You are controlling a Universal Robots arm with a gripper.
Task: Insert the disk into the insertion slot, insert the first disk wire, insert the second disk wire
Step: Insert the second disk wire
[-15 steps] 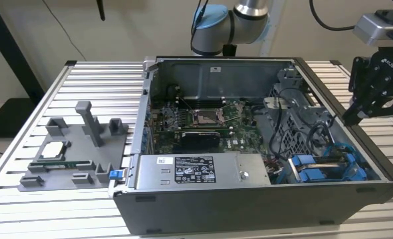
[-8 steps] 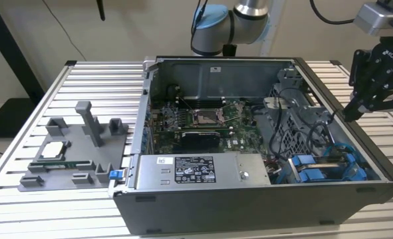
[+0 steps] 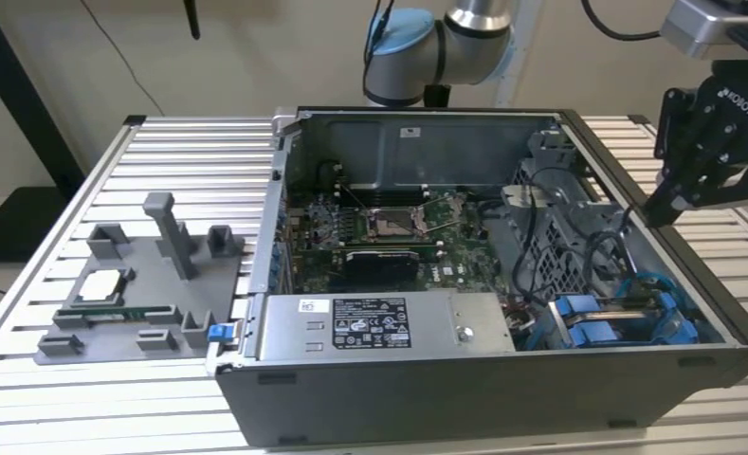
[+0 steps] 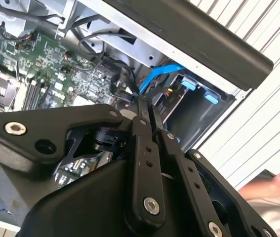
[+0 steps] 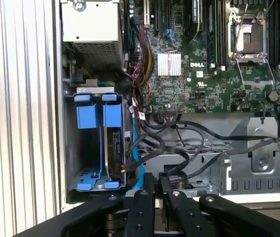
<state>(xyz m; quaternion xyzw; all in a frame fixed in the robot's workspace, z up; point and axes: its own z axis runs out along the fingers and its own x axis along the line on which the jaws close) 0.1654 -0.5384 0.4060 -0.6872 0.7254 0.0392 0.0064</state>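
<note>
Disk [image 5: 115, 148] (blue-framed) edge-on in insertion slot [image 5: 70, 148]

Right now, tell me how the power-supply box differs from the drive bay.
The power-supply box is a closed silver box with a white label on top; the drive bay is an open grey cage with blue plastic tabs. The box sits to the exterior view's left of the bay. Both sit inside the open computer case, along its near wall.
</note>
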